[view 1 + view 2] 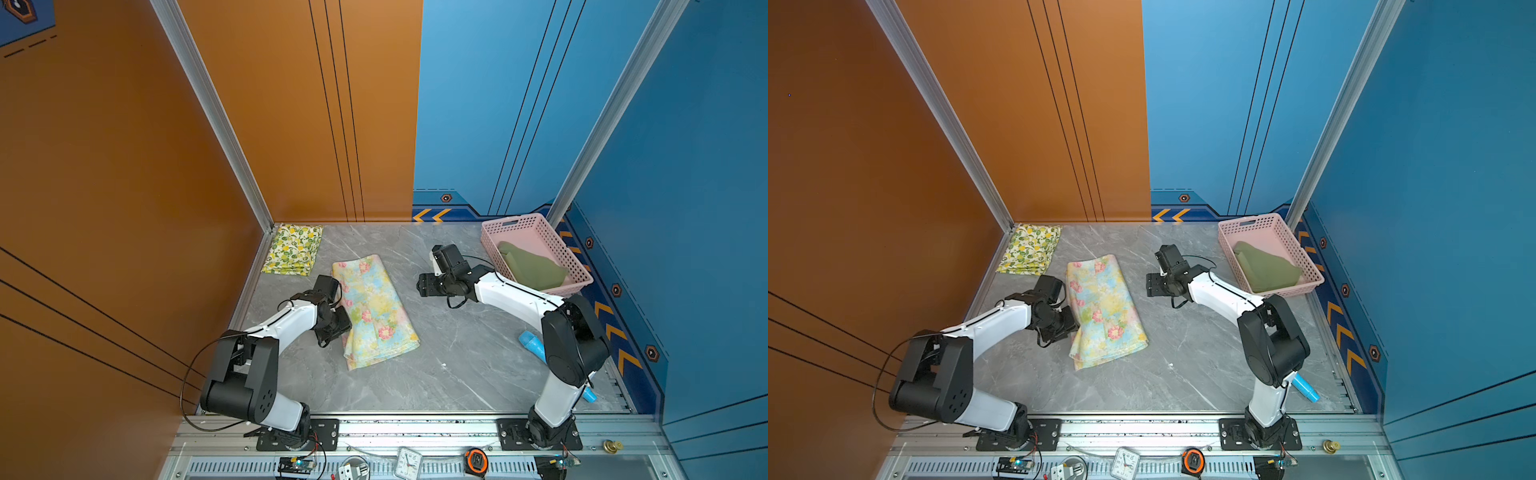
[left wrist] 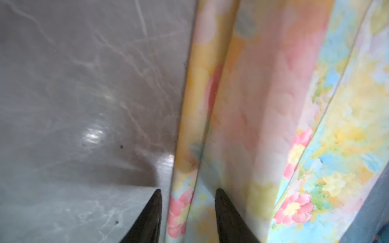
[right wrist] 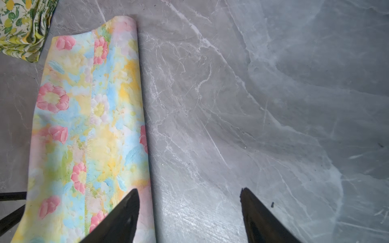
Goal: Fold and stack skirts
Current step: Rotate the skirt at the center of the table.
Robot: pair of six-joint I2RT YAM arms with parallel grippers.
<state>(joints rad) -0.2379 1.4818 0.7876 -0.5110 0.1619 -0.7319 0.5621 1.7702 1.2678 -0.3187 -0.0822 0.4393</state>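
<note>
The lemon-print skirt (image 1: 293, 254) is lying folded left of and behind the floral skirt (image 1: 374, 307), which is lying folded lengthwise on the counter (image 1: 457, 353). The left jaws are standing parted astride the floral skirt's left edge, not pinching it. Right of that skirt, the right jaws are hanging wide apart, empty. Farther right, the olive skirt (image 1: 534, 268) is sitting in the pink basket (image 1: 523, 226).

Pastel yellow-blue cloth skirt (image 1: 376, 307) is flashing pink flowers; folded white cloth skirt (image 1: 293, 248) is showing yellow-green lemons; olive cloth skirt (image 1: 536, 270) is looking plain.
</note>
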